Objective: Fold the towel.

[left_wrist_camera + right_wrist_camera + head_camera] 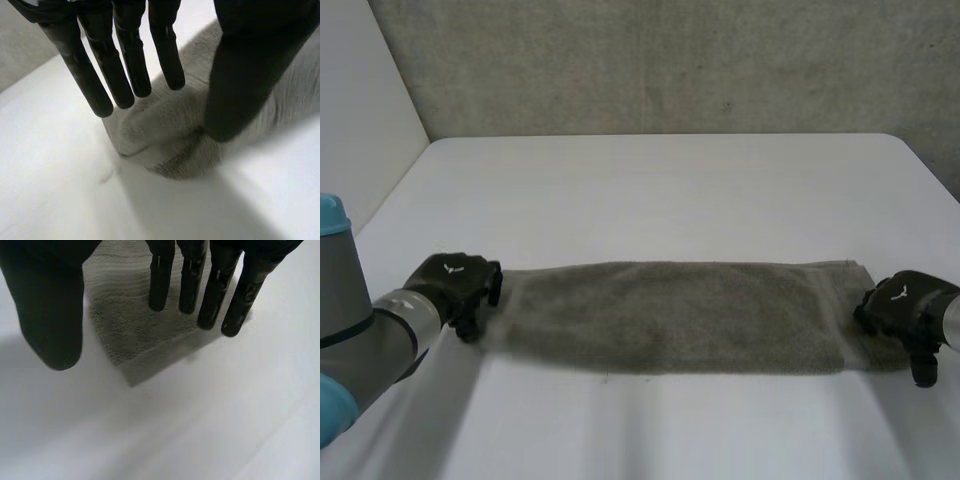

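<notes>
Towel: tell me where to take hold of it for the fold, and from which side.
Take the towel by its two short ends, one hand each, coming in from outside each end. It lies flat as a long strip, so bringing end to end would likely halve it neatly. The left hand and right hand are at those ends, fingers straight.

Left hand (pixel 455 280) and right hand (pixel 902 305) hold fingers (pixel 130 60) straight.
</notes>
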You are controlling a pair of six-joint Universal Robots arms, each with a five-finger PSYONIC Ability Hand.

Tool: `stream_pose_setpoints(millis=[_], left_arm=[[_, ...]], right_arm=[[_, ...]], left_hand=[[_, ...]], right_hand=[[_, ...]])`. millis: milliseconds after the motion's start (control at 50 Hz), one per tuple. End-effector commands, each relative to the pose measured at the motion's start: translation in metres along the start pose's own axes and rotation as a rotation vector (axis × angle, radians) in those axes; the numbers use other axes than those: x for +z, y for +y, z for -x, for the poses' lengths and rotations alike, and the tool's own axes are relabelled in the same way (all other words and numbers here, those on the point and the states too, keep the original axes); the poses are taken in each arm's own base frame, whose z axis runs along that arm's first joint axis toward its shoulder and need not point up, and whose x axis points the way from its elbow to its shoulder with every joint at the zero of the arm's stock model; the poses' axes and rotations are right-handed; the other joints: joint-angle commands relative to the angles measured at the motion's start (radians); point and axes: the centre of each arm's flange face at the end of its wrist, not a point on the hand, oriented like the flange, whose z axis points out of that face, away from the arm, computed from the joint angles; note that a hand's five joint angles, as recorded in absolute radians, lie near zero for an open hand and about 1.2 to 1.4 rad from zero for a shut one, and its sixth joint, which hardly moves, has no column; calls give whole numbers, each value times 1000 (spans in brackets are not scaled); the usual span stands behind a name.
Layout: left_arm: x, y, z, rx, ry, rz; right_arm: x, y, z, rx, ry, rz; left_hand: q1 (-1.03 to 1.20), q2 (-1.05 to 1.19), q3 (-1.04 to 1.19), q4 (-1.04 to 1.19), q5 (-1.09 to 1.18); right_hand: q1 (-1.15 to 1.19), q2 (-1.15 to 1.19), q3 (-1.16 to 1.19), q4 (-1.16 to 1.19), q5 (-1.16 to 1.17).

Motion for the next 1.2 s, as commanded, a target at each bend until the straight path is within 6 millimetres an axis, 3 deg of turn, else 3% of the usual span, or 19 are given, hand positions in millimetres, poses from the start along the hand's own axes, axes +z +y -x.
stream_pose_setpoints(millis=[20, 120, 160, 280, 440, 640, 740, 780, 880, 960, 1020, 1060, 1080, 1100, 1120, 1140, 1160, 1180, 1200], left_arm=[[1, -8, 3, 45, 0, -1], [10, -31, 13, 15, -37, -86], [27, -35, 16, -35, -38, -94], [66, -25, 13, -76, -18, -52], [95, -10, 12, -83, -12, -12], [103, 0, 6, -84, 8, 27], [102, 0, 4, -82, 12, 29], [102, 0, 4, -81, 11, 27], [101, -9, 8, -79, -2, -4], [102, -41, 14, -62, -33, -119], [103, -59, 19, -60, -54, -185], [104, -108, 39, -58, -151, -369], [104, -108, 39, -58, -152, -370], [100, -136, 52, -61, -213, -474], [93, -165, 65, -70, -281, -590], [93, -166, 65, -70, -282, -591], [82, -193, 78, -89, -347, -701], [70, -216, 86, -125, -393, -806], [70, -216, 87, -125, -394, -807]], right_arm=[[8, -17, -44, 164, 201, -127], [30, -20, -54, 298, 192, -156], [38, -21, -54, 299, 185, -156], [67, -28, -45, 299, 147, -174], [100, -23, -44, 310, 170, -207], [117, -20, -44, 295, 200, -237], [122, -19, -42, 295, 191, -233], [125, -18, -41, 297, 189, -233], [126, -21, -46, 295, 201, -243], [123, -31, -59, 289, 246, -280], [114, -55, -81, 288, 343, -386], [91, -86, -118, 301, 503, -546], [77, -99, -138, 307, 594, -624], [76, -99, -138, 307, 595, -625], [57, -114, -161, 315, 705, -716], [36, -127, -178, 321, 809, -803], [35, -127, -179, 321, 810, -804], [14, -139, -192, 327, 898, -881], [13, -139, -192, 327, 899, -882]], left_hand=[[-318, -335, -337, -359, -358], [-321, -338, -340, -362, -361], [-312, -329, -332, -353, -352], [-312, -329, -331, -353, -352], [-312, -329, -332, -353, -352], [-154, -171, -173, -195, -194], [75, 57, 55, 33, 34], [187, 170, 168, 146, 147], [369, 352, 350, 328, 329], [504, 487, 485, 463, 464], [533, 516, 514, 492, 493], [533, 516, 514, 492, 493], [533, 516, 514, 492, 493], [533, 516, 514, 492, 493], [533, 516, 514, 492, 493], [533, 516, 514, 492, 493], [533, 516, 514, 492, 493], [533, 516, 514, 492, 493], [533, 516, 514, 492, 493]], right_hand=[[18, -37, -41, -42, -44], [65, 10, 5, 5, 3], [89, 33, 29, 28, 26], [139, 83, 79, 78, 76], [127, 71, 67, 66, 65], [212, 156, 152, 151, 149], [491, 436, 431, 430, 429], [847, 792, 788, 787, 785], [957, 901, 897, 896, 894], [957, 901, 897, 896, 894], [957, 901, 897, 896, 894], [957, 901, 897, 896, 894], [957, 901, 897, 896, 894], [957, 901, 897, 896, 894], [957, 901, 897, 896, 894], [957, 901, 897, 896, 894], [957, 901, 897, 896, 894], [957, 901, 897, 896, 894], [957, 901, 897, 896, 894]])
